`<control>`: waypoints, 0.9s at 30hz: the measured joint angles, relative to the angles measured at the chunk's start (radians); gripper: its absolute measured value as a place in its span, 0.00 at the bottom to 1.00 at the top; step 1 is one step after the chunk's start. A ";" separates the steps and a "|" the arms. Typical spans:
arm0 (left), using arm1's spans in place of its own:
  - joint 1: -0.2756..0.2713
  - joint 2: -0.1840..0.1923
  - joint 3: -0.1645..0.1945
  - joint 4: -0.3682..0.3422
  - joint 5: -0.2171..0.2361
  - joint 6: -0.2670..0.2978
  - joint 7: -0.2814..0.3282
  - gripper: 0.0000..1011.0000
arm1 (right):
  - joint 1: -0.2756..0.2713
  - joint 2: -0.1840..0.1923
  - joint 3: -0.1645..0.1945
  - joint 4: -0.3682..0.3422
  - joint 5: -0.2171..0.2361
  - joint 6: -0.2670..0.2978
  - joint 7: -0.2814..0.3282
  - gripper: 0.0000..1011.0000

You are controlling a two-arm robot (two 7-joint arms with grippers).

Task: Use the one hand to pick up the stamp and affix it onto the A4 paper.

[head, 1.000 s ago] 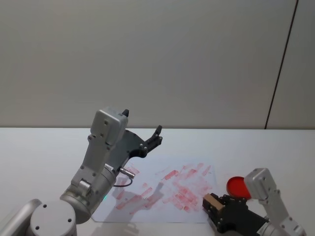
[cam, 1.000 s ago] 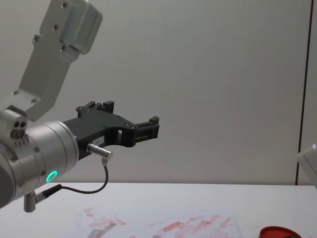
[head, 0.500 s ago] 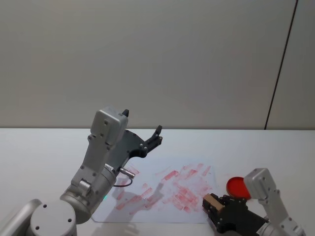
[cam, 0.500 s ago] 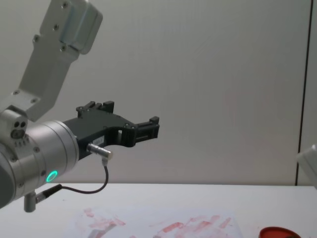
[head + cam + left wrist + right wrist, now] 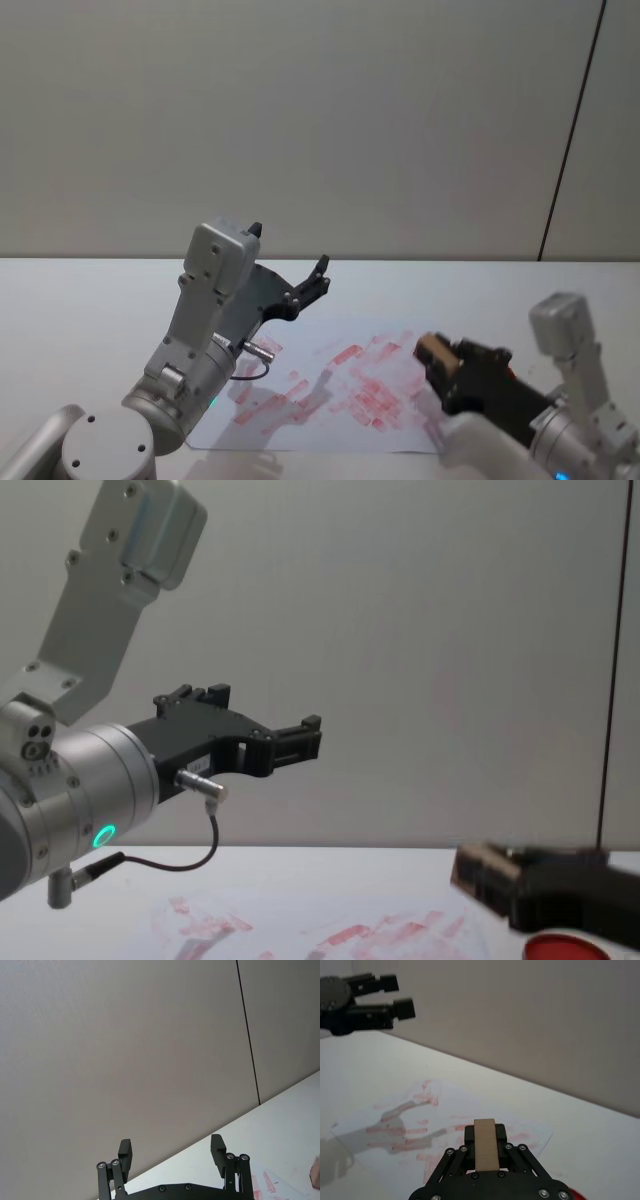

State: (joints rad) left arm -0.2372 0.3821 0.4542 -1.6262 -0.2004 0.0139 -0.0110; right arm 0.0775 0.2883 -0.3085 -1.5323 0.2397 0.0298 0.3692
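Judging from how things lie, the pick-up is done: the right gripper is clamped on the stamp, holding it raised above the right part of the A4 paper, which lies near the tabletop's near edge. Pressing it onto the sheet remains to be done. The left gripper hangs idle above the paper's left part, fingers apart.

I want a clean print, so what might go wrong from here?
The A4 paper is crowded with red marks; a new print may overlap them. The right gripper pinches the stamp between its fingertips, so pressing might tilt it. The left gripper, open, hangs above the paper.
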 joint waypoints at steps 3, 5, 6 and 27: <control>0.000 0.000 0.000 0.000 0.000 0.000 0.000 0.99 | 0.005 0.002 0.008 -0.014 0.014 -0.009 -0.015 0.22; 0.000 0.000 0.000 0.000 0.000 0.000 0.000 0.99 | 0.008 0.005 0.015 -0.021 0.019 -0.012 -0.026 0.22; 0.000 0.000 0.000 0.000 0.000 0.000 0.000 0.99 | 0.009 0.006 0.016 -0.022 0.020 -0.013 -0.029 0.22; 0.000 0.000 0.000 0.000 0.000 0.000 0.000 0.99 | 0.033 0.032 0.048 0.056 -0.022 0.004 -0.065 0.22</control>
State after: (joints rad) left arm -0.2372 0.3821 0.4542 -1.6262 -0.2004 0.0139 -0.0109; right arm 0.1106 0.3200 -0.2607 -1.4759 0.2176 0.0337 0.3044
